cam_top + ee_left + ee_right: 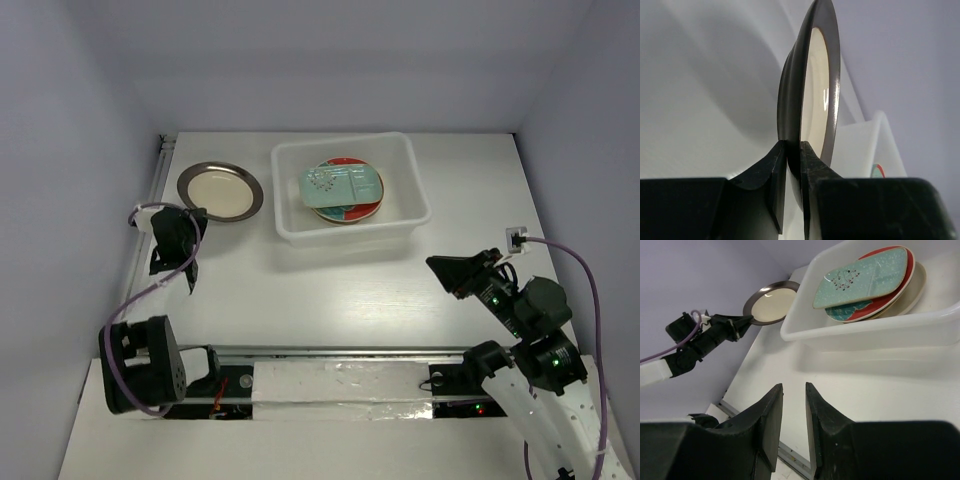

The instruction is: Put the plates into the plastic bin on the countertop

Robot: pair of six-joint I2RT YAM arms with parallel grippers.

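One dark-rimmed cream plate [220, 191], left of plastic bin [345, 146] on white desk [330, 290], near rim clamped in left claw [793, 147], pale green rectangular plate [343, 186] stacked on red-and-teal plate [362, 211] inside bin, right claw [794, 390] slightly apart, empty, above desk

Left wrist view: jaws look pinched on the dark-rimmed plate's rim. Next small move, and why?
Probably lift it a little: the left gripper is shut on the rim of the dark-rimmed plate, and the plastic bin beside it has a wall to clear before moving across.
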